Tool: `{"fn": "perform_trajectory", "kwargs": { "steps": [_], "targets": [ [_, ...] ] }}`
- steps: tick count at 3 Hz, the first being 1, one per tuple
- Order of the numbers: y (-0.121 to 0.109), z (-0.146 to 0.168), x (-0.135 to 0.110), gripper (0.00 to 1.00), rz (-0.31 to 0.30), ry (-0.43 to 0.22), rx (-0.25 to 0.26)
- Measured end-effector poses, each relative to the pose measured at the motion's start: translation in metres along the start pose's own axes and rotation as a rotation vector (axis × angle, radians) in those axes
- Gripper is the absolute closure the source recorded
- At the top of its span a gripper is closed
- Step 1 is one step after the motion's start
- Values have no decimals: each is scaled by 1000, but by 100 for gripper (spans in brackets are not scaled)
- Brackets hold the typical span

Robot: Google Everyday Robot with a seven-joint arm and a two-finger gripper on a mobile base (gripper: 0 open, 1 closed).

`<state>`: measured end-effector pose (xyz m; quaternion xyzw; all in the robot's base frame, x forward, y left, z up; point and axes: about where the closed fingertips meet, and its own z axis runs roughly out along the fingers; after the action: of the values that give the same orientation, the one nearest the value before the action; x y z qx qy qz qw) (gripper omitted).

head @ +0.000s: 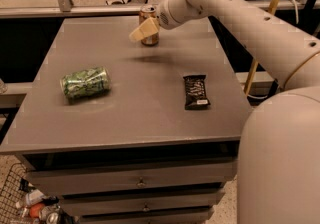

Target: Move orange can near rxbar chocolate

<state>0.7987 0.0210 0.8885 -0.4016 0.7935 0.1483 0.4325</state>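
The orange can (148, 15) stands upright near the far edge of the grey table (140, 118), right of the middle. My gripper (144, 30) is right at the can and covers its front left side; it is open and does not grip the can. The arm comes in from the upper right. The rxbar chocolate (195, 91) lies flat in its dark wrapper on the right side of the table, well in front of the can and a little to its right.
A green patterned can (85, 82) lies on its side on the left part of the table. Drawers (141, 183) are below the tabletop. A wire basket with bottles (25, 203) sits on the floor at bottom left. A yellow pole (265, 23) stands at the right.
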Motion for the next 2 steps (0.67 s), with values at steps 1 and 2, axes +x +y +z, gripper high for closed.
{"fn": "perform_trajectory", "kwargs": {
  "steps": [1, 2],
  "targets": [
    [4, 9, -4, 18, 17, -25, -11],
    [4, 16, -10, 42, 27, -52, -14]
  ]
}}
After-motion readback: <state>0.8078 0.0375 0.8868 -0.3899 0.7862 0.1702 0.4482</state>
